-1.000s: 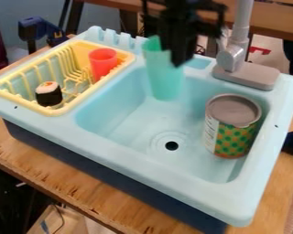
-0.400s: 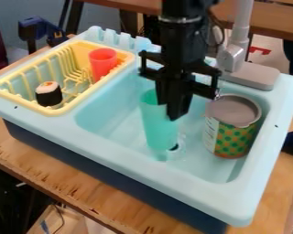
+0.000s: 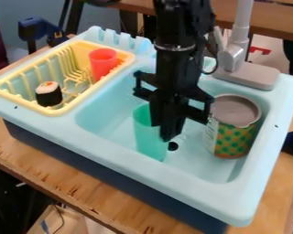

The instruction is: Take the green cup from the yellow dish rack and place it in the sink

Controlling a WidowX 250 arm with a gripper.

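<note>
Gripping the translucent green cup (image 3: 144,132), the black two-finger gripper (image 3: 164,131) hangs down over the light blue toy sink (image 3: 192,194), its fingers clamped on the side of the cup near the rim. And where's that cup? Down inside the basin, just beside the dark drain hole (image 3: 173,146), leaning a touch; whether its base meets the basin floor, I cannot tell!

Over on the right side of the basin stands a tin can (image 3: 233,137), grey on top, green dots on an orange-yellow label. Up behind it, the grey faucet (image 3: 233,55) rises from its wide base. Across to the left, the yellow dish rack (image 3: 63,111) carries a red cup (image 3: 103,64) at the back and a toy sushi roll (image 3: 48,94) nearer the front. Under it all, a wooden worktop (image 3: 69,183)!
</note>
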